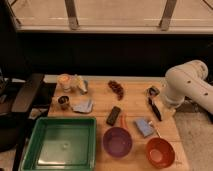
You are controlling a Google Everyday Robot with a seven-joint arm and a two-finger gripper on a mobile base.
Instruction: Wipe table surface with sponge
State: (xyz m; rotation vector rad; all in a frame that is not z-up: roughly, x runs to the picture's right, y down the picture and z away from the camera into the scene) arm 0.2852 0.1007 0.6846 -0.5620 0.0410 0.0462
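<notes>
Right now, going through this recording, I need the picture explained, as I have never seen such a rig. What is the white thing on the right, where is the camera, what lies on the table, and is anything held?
The white thing is a robot arm that stands on a mobile base. Its dark two-finger gripper hangs over the right side of the wooden table surface. It is open and, as far as can be seen, holds nothing. There is only one camera, and it looks down on the table from the near side. On the table lie a light-blue sponge, near the gripper but apart from it, a purple bowl, an orange bowl, a green tray, a black bar and a grey-blue cloth. The sponge is meant for wiping the table and has not yet been picked up.
</notes>
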